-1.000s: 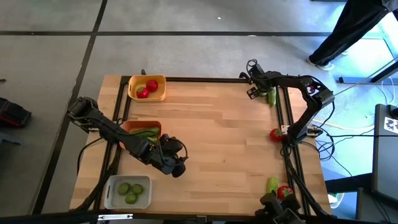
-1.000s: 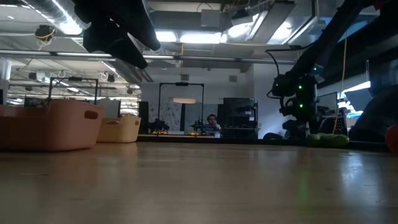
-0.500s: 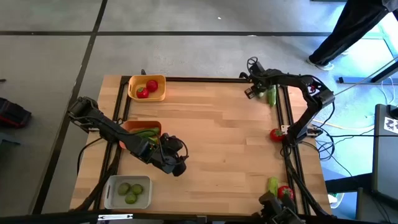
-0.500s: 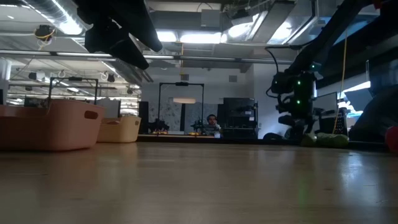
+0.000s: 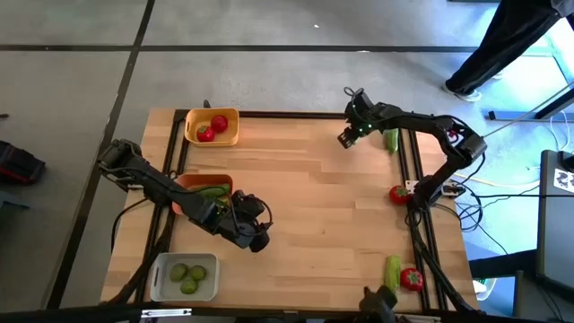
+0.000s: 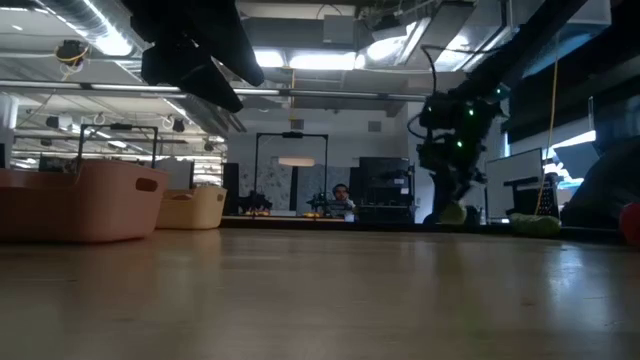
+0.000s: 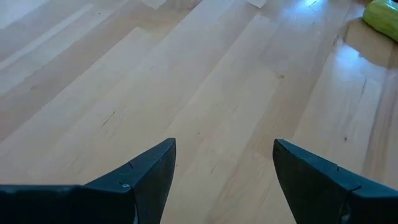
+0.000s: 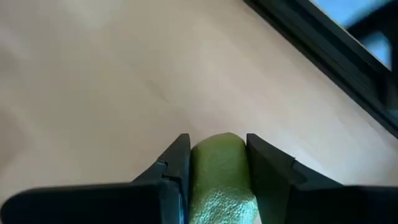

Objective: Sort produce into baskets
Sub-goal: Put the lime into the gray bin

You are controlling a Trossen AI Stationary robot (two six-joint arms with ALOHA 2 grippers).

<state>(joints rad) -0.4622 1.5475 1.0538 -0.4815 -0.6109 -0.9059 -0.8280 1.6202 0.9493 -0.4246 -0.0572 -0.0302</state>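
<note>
Right pincer (image 5: 346, 137) has lifted from the tabletop's (image 5: 314, 197) far right edge and moved inward, now pinching a green cucumber piece (image 8: 221, 174); another cucumber (image 5: 391, 139) remains by the edge. Left pincer (image 7: 224, 168) hovers spread near the orange basket (image 5: 193, 183), unchanged

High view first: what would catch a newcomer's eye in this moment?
The right pincer, near the table's far right corner, is shut on a green piece, with a cucumber lying beside it. On the left sit three baskets: yellow basket with tomatoes, orange basket with cucumbers, white basket with limes. The left pincer hangs open mid-table.
</note>
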